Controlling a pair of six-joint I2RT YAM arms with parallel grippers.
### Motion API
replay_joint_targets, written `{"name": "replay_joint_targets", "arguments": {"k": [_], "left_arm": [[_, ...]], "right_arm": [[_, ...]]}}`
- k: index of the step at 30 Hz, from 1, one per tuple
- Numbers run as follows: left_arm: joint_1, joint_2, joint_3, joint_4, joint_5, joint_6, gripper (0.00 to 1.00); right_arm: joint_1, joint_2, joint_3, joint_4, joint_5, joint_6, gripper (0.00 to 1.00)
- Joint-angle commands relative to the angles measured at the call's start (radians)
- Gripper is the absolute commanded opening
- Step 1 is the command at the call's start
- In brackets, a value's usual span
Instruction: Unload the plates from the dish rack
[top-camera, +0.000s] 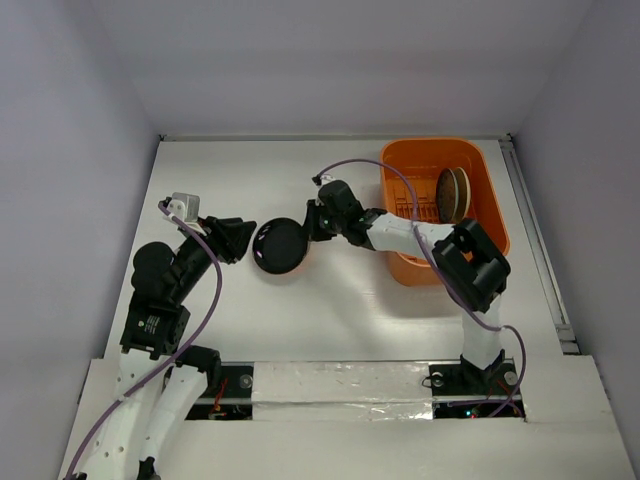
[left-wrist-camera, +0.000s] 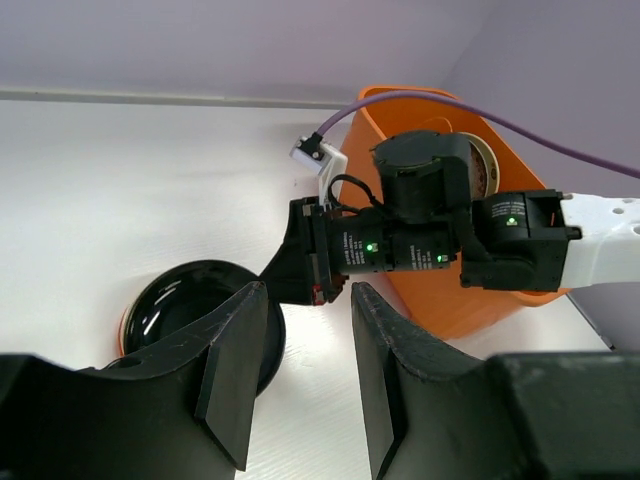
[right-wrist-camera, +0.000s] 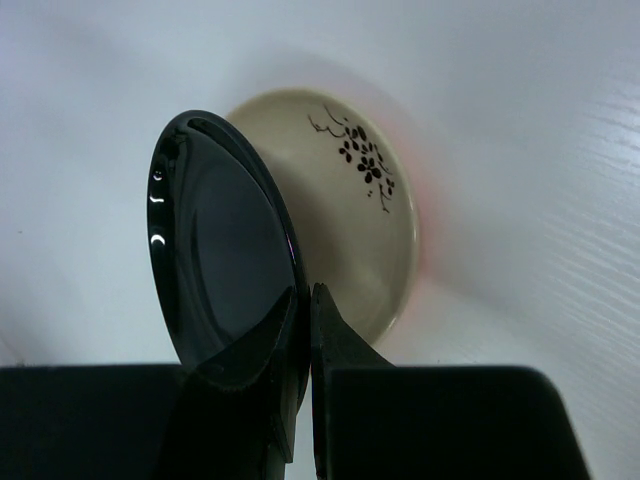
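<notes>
In the top view, the left gripper (top-camera: 238, 240) hangs at about 9 o'clock from the table's (top-camera: 350, 320) middle and points toward 3 o'clock. Its jaws stand moderately apart with nothing between them. Just beyond its fingertips, near the middle of the table, is the black plate (top-camera: 280, 247), well clear of the rack. It tilts up on edge rather than lying flat.

The right gripper (right-wrist-camera: 306, 300) pinches the plate's rim at roughly the plate's 2 o'clock, jaws narrow with only the thin rim between the fingers. The right wrist view shows a cream plate (right-wrist-camera: 365, 225) with a small black blossom sprig lying flat on the table under the raised black one. In the left wrist view, the edge of an orange-red plate (left-wrist-camera: 121, 335) shows under the black plate's 9 o'clock side.

The dish rack (top-camera: 495, 215) sits at about 2 o'clock on the table. Two plates, one dark brown and one tan, stand on edge inside it, toward its 12 o'clock end. The right arm reaches across the rack's 9 o'clock wall.
</notes>
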Motion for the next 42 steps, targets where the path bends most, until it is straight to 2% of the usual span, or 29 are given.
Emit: {"name": "replay_joint_targets", "arguments": {"k": [1, 4, 5, 7, 8, 14, 18, 22, 23, 25, 26, 27, 32, 34, 37, 39, 41, 42], "left_arm": [[0.006, 0.004, 0.009, 0.058, 0.014, -0.007, 0.36], [0.006, 0.004, 0.009, 0.058, 0.015, -0.007, 0.36], [0.006, 0.003, 0.009, 0.058, 0.015, -0.007, 0.36], [0.006, 0.001, 0.009, 0.058, 0.015, -0.007, 0.36], [0.006, 0.001, 0.009, 0.058, 0.015, -0.007, 0.36], [0.006, -0.002, 0.009, 0.056, 0.015, -0.009, 0.36], [0.006, -0.005, 0.009, 0.056, 0.014, -0.009, 0.36], [0.006, -0.005, 0.009, 0.055, 0.015, -0.009, 0.36], [0.006, -0.007, 0.009, 0.056, 0.015, -0.009, 0.36], [-0.003, -0.008, 0.009, 0.056, 0.013, -0.009, 0.36], [-0.003, -0.008, 0.009, 0.055, 0.015, -0.009, 0.36], [-0.003, -0.01, 0.009, 0.056, 0.015, -0.009, 0.36], [-0.003, -0.014, 0.009, 0.053, 0.012, -0.007, 0.36], [-0.003, -0.016, 0.01, 0.053, 0.01, -0.006, 0.36], [-0.003, -0.014, 0.009, 0.053, 0.012, -0.009, 0.36], [-0.003, -0.014, 0.009, 0.056, 0.015, -0.009, 0.36], [-0.003, -0.013, 0.007, 0.058, 0.015, -0.01, 0.36], [-0.003, -0.01, 0.007, 0.058, 0.014, -0.01, 0.36]], "right_arm": [[0.0, -0.001, 0.057, 0.041, 0.021, 0.013, 0.09], [0.0, 0.017, 0.077, 0.012, 0.019, 0.002, 0.18], [0.0, 0.017, 0.077, 0.011, 0.022, 0.0, 0.24], [0.0, 0.014, 0.077, 0.003, 0.03, -0.004, 0.31], [0.0, 0.009, 0.075, 0.001, 0.035, -0.012, 0.4], [0.0, -0.032, 0.086, -0.052, 0.073, -0.058, 0.57], [0.0, -0.079, 0.089, -0.115, 0.137, -0.098, 0.57], [0.0, -0.15, 0.084, -0.164, 0.28, -0.176, 0.5], [0.0, -0.179, 0.098, -0.186, 0.382, -0.205, 0.34], [-0.009, -0.217, 0.098, -0.227, 0.49, -0.23, 0.16], [-0.02, -0.239, 0.092, -0.235, 0.551, -0.242, 0.02], [-0.034, -0.288, 0.086, -0.245, 0.568, -0.248, 0.0], [-0.175, -0.484, -0.01, -0.238, 0.634, -0.254, 0.0], [-0.273, -0.561, -0.055, -0.249, 0.667, -0.259, 0.0], [-0.383, -0.581, -0.058, -0.311, 0.729, -0.276, 0.01], [-0.437, -0.57, -0.054, -0.345, 0.777, -0.294, 0.13], [-0.469, -0.541, -0.049, -0.361, 0.792, -0.294, 0.13], [-0.486, -0.529, -0.047, -0.373, 0.793, -0.294, 0.3]]}}
